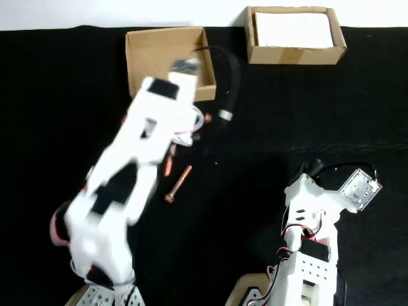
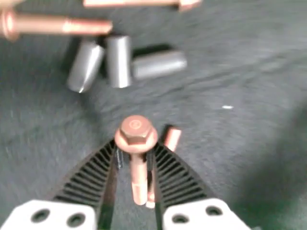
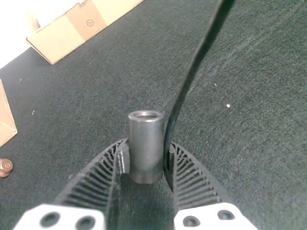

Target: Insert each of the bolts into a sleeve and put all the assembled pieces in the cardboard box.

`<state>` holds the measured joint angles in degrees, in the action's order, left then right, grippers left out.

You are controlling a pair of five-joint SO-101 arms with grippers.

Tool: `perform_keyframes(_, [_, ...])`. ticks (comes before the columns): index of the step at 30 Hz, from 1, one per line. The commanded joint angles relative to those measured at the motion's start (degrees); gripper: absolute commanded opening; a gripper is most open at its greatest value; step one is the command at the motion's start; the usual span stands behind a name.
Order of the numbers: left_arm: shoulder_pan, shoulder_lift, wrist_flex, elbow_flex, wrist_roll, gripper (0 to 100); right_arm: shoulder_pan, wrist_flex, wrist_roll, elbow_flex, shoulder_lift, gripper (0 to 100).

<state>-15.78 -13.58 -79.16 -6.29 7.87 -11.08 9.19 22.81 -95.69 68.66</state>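
Left claw (image 2: pixel 135 147): clenched on a copper-coloured hex-head bolt (image 2: pixel 136 135). The shank sits between the ribbed fingers and the head pokes out past the tips. In the high view its arm stretches up to the near corner of the open brown cardboard box (image 1: pixel 153 57).
Right claw (image 3: pixel 146 147): clenched on a dark grey steel sleeve (image 3: pixel 145 136), held upright with the bore facing up (a ready socket, by the look of it). It is well apart from the box, out past its corner.
Loose copper bolts (image 1: pixel 179 183): lying on the black cloth surface (image 1: pixel 268 134) near the box, on its arm-facing side.
Grey sleeves (image 2: pixel 119 60): three lie close together on the surface. I cannot tell how they sit relative to the box.
Done so far: one bolt and one sleeve are each picked up but not yet joined. The bare part of the box floor holds no assembled piece, so I judge the task barely begun.
Left to do: mate this pair, repeat for the remaining bolts and sleeves, then put every piece into the box.
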Motion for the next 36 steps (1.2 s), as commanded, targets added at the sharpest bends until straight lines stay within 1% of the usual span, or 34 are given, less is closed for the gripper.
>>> perform_keyframes(1, [-0.7,21.1,13.5,16.8,-3.7,1,0.0,-0.7,0.3,-7.5,1.3,0.9])
perform_keyframes(5, [0.1,41.3,26.9,37.1,-7.6,1,0.3,-1.0,0.2,-7.5,1.4,0.9])
perform_keyframes(7, [1.5,49.9,32.4,45.2,-9.9,1,0.9,-1.1,0.2,-7.3,1.5,0.9])
perform_keyframes(9, [2.7,57.7,36.1,51.6,-11.9,1,2.4,-1.1,0.2,-5.1,1.5,0.9])
perform_keyframes(11, [3.6,64.7,37.3,55.5,-12.2,1,4.3,-1.1,0.1,-2.0,1.5,0.9])
perform_keyframes(13, [4.0,70.6,37.1,57.5,-12.2,1,6.9,-0.9,-2.0,2.2,1.5,0.9])
perform_keyframes(15, [4.4,76.1,36.7,58.6,-12.2,1,10.8,-0.8,-6.9,5.8,1.5,0.9])
perform_keyframes(20, [3.8,86.0,30.3,56.7,-12.0,1,23.8,-0.8,-17.7,11.4,1.5,0.9])
perform_keyframes(22, [3.8,88.5,27.3,55.1,-12.0,1,29.4,-0.8,-20.6,12.8,1.5,0.9])
perform_keyframes(25, [3.8,89.4,22.9,51.7,-10.7,1,37.0,-1.1,-21.5,15.4,1.5,0.9])
perform_keyframes(29, [2.6,89.4,19.0,45.0,-3.5,1,44.1,-1.1,-21.5,19.5,1.5,0.9])
perform_keyframes(33, [-3.0,89.2,17.8,39.0,0.4,1,48.1,-1.1,-21.3,24.9,1.5,0.9])
perform_keyframes(36, [-5.1,87.9,17.9,36.8,0.8,1,49.8,-1.1,-21.3,27.7,1.5,0.9])
